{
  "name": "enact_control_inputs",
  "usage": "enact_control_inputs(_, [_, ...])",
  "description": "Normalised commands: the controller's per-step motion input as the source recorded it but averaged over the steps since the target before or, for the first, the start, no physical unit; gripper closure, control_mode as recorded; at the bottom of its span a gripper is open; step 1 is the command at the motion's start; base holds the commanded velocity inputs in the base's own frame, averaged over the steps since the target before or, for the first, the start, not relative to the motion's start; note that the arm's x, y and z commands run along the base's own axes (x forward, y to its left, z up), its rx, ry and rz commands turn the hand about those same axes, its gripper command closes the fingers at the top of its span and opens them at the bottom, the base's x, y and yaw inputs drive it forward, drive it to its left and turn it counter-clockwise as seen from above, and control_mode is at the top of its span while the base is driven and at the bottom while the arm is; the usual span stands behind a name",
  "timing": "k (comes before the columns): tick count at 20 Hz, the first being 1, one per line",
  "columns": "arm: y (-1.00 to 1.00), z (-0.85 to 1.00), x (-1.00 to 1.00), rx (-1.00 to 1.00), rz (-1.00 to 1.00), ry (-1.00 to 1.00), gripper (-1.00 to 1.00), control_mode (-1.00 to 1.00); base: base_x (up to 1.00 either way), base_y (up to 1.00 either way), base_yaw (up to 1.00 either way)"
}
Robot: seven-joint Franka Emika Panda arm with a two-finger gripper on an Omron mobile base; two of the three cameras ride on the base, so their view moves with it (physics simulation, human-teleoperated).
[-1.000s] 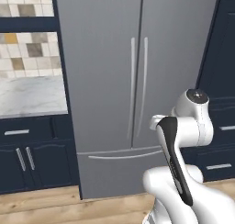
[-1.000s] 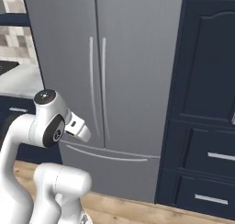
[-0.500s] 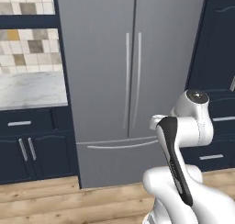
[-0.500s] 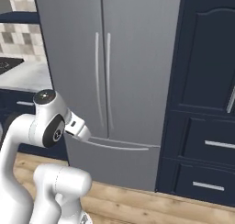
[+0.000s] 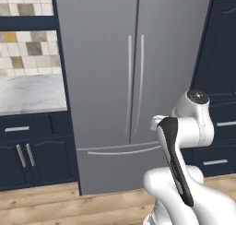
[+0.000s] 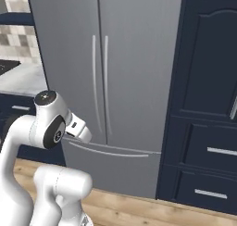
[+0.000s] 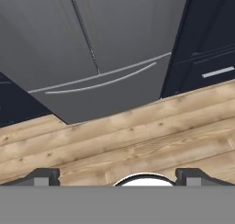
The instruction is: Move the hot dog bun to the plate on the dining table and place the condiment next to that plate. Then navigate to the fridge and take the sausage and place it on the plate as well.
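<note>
Fridge doors closed, facing the base. Gripper spread wide, empty, over wood floor; bottom drawer at 12 o'clock.

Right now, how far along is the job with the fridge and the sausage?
The base faces the fridge, so the drive there looks mostly done. Its doors are shut, and the handles look untouched. The gripper is open and empty, aimed at the wood floor. Left: open a door, take the sausage, carry it to the plate. The bun and condiment steps can't be judged here.
</note>
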Motion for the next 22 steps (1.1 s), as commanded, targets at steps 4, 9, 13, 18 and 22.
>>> enact_control_inputs(4, [0.0, 0.0, 0.0, 0.0, 0.0, 0.0, -1.0, 1.0, -0.11, -0.05, 0.0])
enact_control_inputs(9, [0.0, 0.0, 0.0, 0.0, 0.0, 0.0, -1.0, 1.0, -0.26, -0.04, 0.0])
enact_control_inputs(13, [0.0, 0.0, 0.0, 0.0, 0.0, 0.0, -1.0, 1.0, -0.01, 0.0, 0.0])
enact_control_inputs(18, [-0.07, 0.19, 0.18, 0.0, 0.0, -0.06, -1.0, -1.0, 0.0, 0.0, 0.0])
enact_control_inputs(22, [-0.11, 0.74, 0.63, -0.01, 0.0, -0.01, -1.0, -1.0, 0.0, 0.0, 0.0])
